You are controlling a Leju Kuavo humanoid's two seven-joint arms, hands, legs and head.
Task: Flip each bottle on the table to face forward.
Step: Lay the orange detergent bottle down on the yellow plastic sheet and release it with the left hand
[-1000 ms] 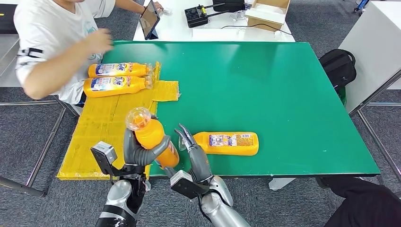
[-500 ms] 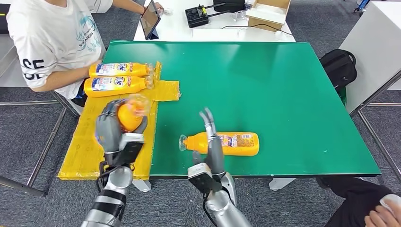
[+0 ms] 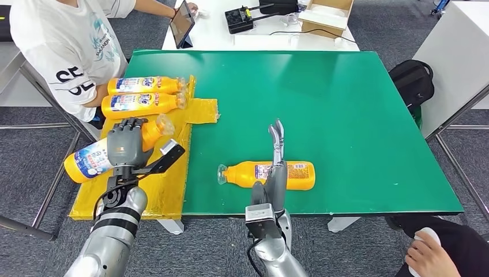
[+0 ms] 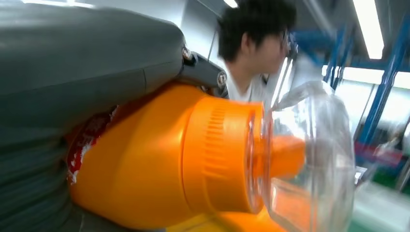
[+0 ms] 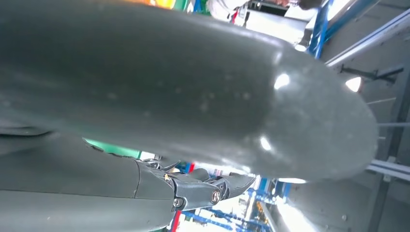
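Legible ("Tide"), labels on two bottles (image 3: 143, 85) (orange).

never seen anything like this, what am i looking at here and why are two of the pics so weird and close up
This is a humanoid robot with two silver arms, each ending in a many-fingered hand. The wide picture is from a camera high on its body, looking down at a green table. The two close-up pictures come from cameras at its wrists, so they are turned and mostly taken up by the hands themselves.

The left hand grips an orange plastic bottle with a clear cap, over a yellow mat at the table's left edge. The left wrist view shows that bottle's cap end up close. The right hand holds nothing, fingers pointing out over another orange bottle lying on its side. Two more orange bottles lie side by side on the mat, near a seated person in a white T-shirt.
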